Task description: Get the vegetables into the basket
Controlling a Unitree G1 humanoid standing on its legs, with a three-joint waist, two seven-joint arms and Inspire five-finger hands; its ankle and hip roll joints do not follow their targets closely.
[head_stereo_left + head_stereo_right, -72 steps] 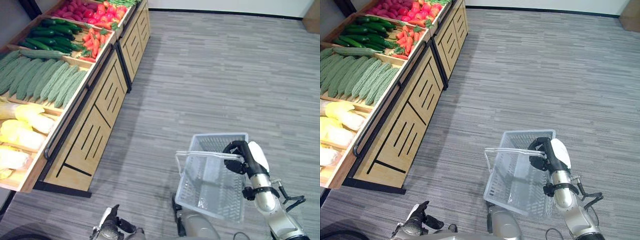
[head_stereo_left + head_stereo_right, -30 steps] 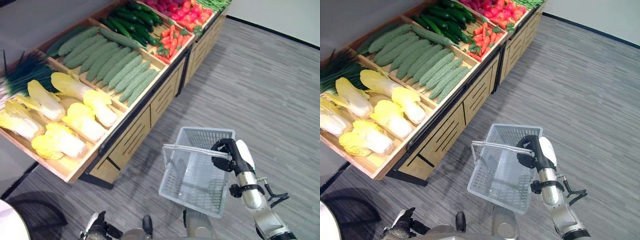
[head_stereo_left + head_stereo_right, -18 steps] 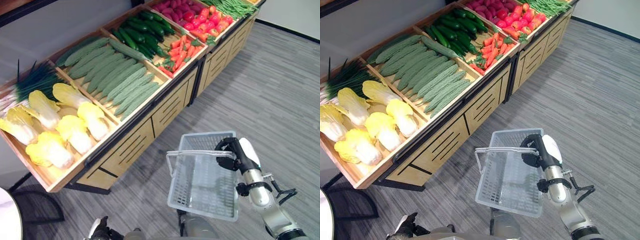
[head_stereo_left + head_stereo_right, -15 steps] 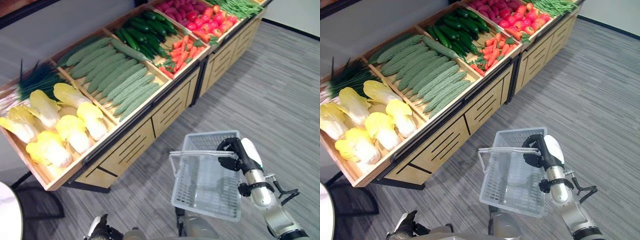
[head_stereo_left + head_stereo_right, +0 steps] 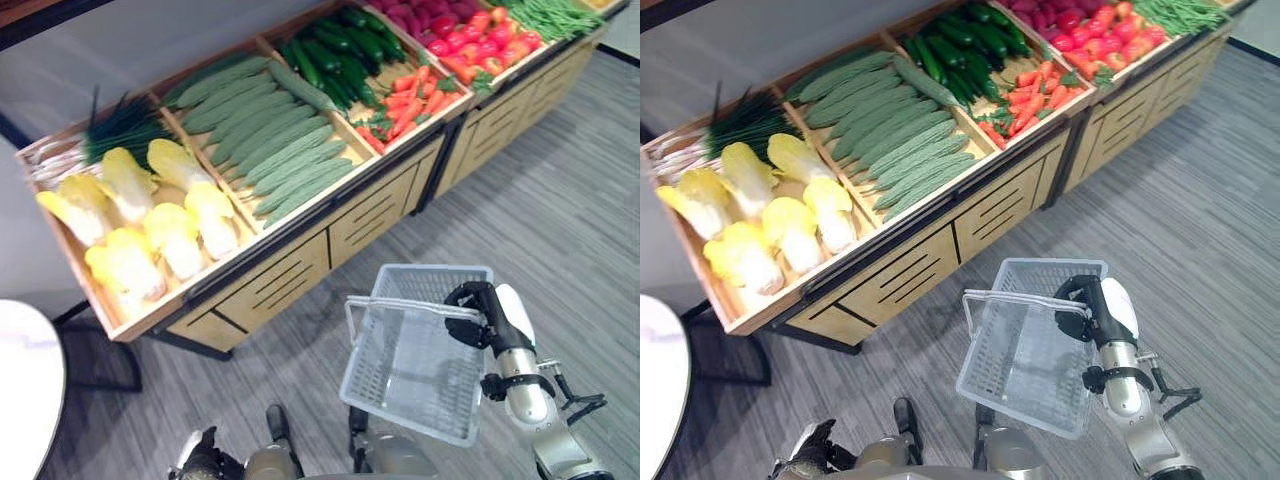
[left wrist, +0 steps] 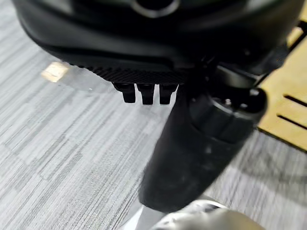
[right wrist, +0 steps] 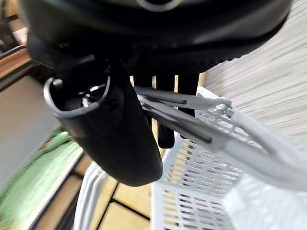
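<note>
Vegetables sit untouched up on the produce stand, and the basket [image 5: 420, 350] hangs empty off the right hand [image 5: 478, 303], whose fingers are curled round the grey handles [image 7: 192, 103]; the right wrist view confirms it, thumb and fingers wrapped about those bars with bare white mesh below. Down at the bottom edge, the left hand [image 5: 197, 462] hangs low over the grey floor [image 5: 560, 220]; in its own wrist view the fingers look relaxed and hold nothing. So the step in hand reads as the approach: carrier gripped, load not yet begun. The next move probably calls for the free left hand to come up over the slatted wooden front of the stand [image 5: 290, 285] and close on one item, with the basket brought near enough under it to drop in cleanly. Now the bins, near to far: nearest, pale yellow napa cabbages [image 5: 165, 235] fill the end compartment, with a bunch of green chives [image 5: 120, 125] behind them; next along, a full bin of bumpy bitter gourds [image 5: 270, 140]; then dark cucumbers [image 5: 340, 55] with carrots [image 5: 415, 95] just in front; farthest off, red peppers [image 5: 470, 30] and green beans [image 5: 550, 15]. The cabbages look bulky and might need a wide grasp; the gourds seem the easier pick.
</note>
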